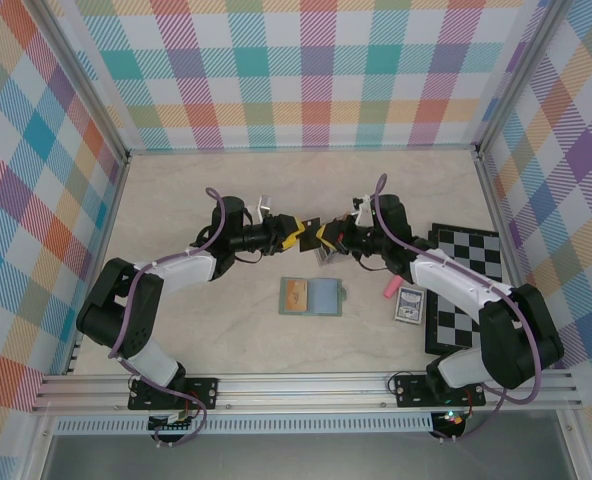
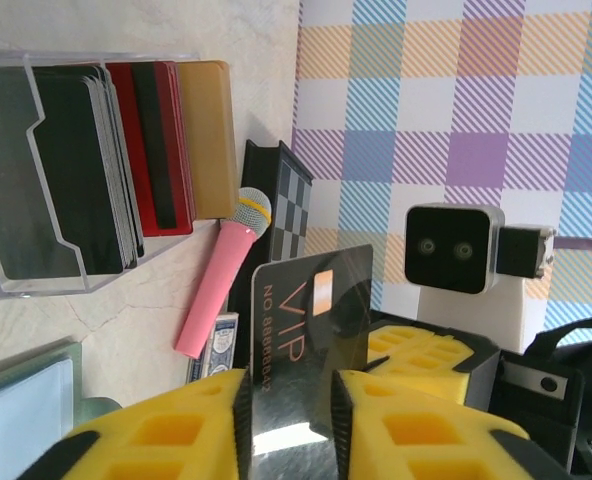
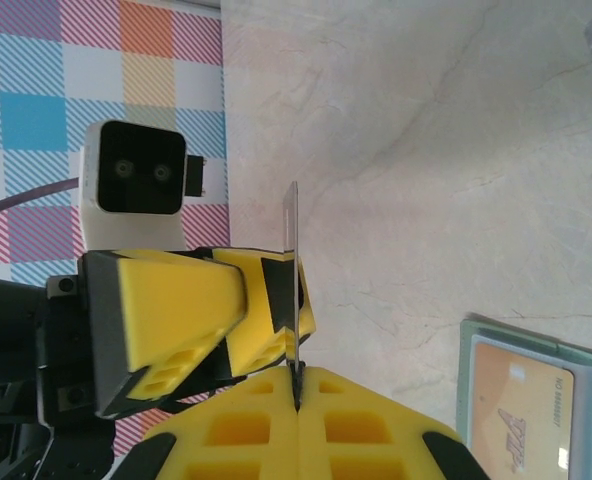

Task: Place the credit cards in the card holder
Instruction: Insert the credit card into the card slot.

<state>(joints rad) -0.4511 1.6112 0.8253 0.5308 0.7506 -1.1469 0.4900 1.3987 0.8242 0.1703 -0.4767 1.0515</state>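
Note:
A black credit card (image 2: 306,320) marked VIP is pinched flat at one end by my right gripper (image 3: 298,375), which is shut on it; in the right wrist view the card (image 3: 294,260) stands edge-on. My left gripper (image 2: 291,410) meets it from the other side with jaws narrowed but apart. The card's face shows in their gap and passes behind one finger (image 2: 416,420). Both grippers, left (image 1: 298,235) and right (image 1: 326,238), hover mid-table. The green card holder (image 1: 328,297) lies open below them with a tan-orange card (image 1: 295,294) in its left half. More credit cards (image 2: 156,140) stand in a rack.
The clear rack (image 2: 16,280) stands on the table by a pink stick (image 1: 392,291) and a blue playing-card box (image 1: 409,305). A chessboard (image 1: 466,260) covers the right side. Plaid walls enclose the table on three sides.

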